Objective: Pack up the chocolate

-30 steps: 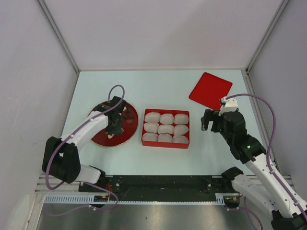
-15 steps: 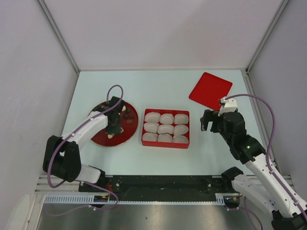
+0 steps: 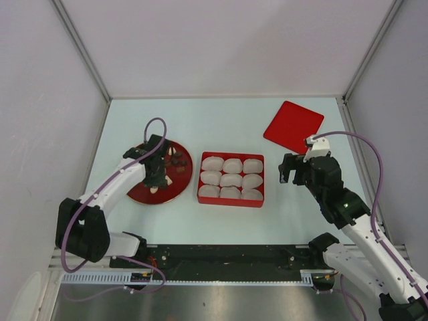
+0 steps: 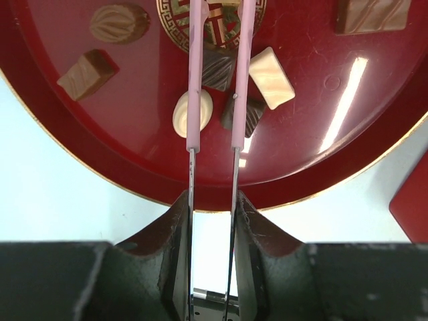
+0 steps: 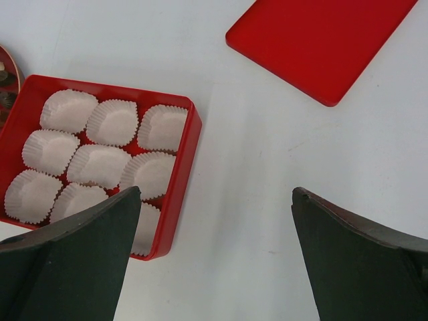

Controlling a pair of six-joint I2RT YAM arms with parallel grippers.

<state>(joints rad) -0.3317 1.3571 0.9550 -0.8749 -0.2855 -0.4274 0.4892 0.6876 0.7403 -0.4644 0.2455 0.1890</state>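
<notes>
The chocolates (image 4: 271, 77) lie loose on a round red plate (image 4: 134, 160) at the left of the counter (image 3: 221, 120). The left wrist view shows seven pieces: a tan block, a ribbed brown oval, a cream oval, a cream bar, two dark pieces near the middle, and a brown bar cut off by the upper edge. One arm of the pink-handled tongs (image 4: 194, 80) partly covers the cream oval, and the other arm crosses one dark piece. The tong tips run out of the frame at the top, so whether they pinch anything cannot be told. In the top view the chocolates are mere specks, several hidden beneath the left arm.

The left gripper (image 4: 212, 200) is clamped on the thin metal shanks of the tongs, which stand nearly parallel with a narrow gap. The left arm reaches forward, its wrist above the plate.

Just right of the plate, not touching it, stands a red box (image 3: 231, 202) with nine white paper cups (image 5: 100, 164) in three rows. A finger (image 5: 73, 261) of the right gripper (image 5: 214, 267) hides part of the nearest cups. That gripper is spread wide and holds nothing, and it hangs over bare counter right of the box. The right arm is bent at the elbow. A flat red lid (image 3: 293, 126) lies at the far right, with two corners cut off in the right wrist view.
</notes>
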